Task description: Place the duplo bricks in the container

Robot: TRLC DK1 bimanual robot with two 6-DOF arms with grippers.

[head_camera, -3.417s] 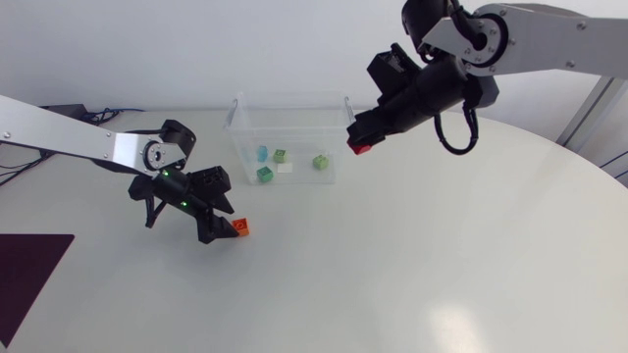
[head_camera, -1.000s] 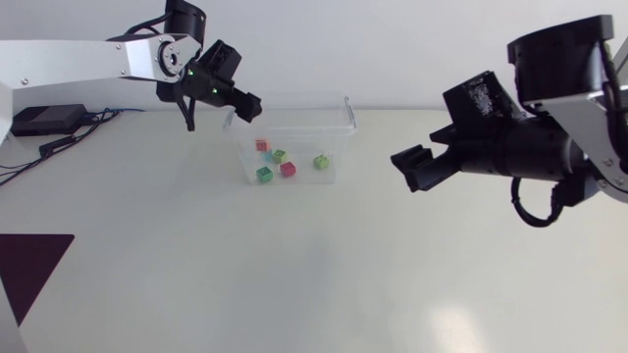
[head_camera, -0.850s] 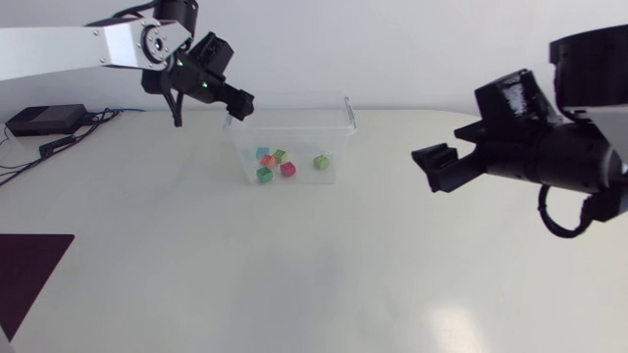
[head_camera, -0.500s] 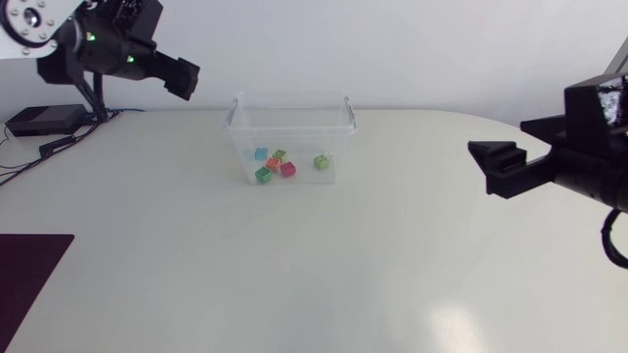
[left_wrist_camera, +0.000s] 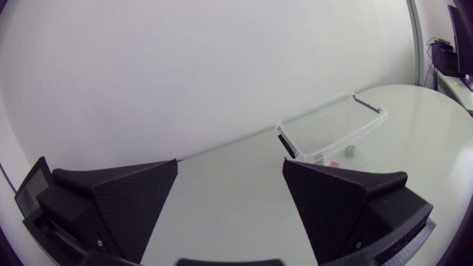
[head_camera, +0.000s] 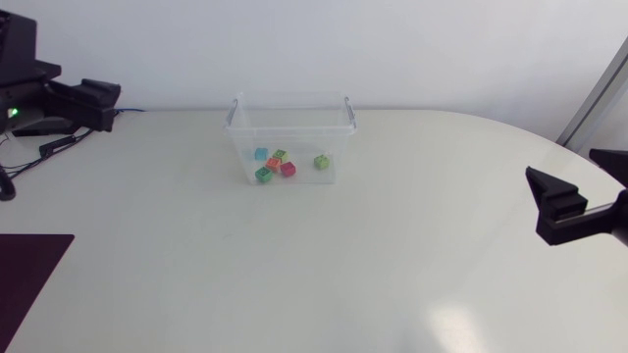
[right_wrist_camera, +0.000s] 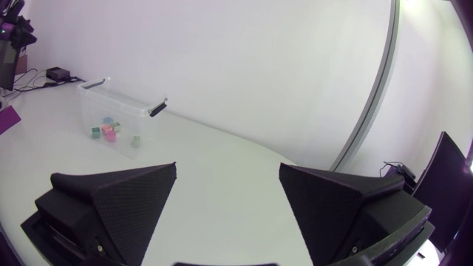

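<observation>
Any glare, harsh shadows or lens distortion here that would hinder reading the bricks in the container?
Head view: even light, soft shadows, one faint bright patch on the table, away from the container; bricks tell apart by colour. Left wrist view: fisheye bends the table edge past the open left end effector. Right wrist view: same bending; bricks look tiny.

The left gripper [left_wrist_camera: 230, 164] and right gripper [right_wrist_camera: 228, 167] are matte black, each with two broad wedge-shaped fingers [right_wrist_camera: 118, 199], finely pebbled. A green light [head_camera: 13, 112] dots the left arm [head_camera: 18, 49].
</observation>
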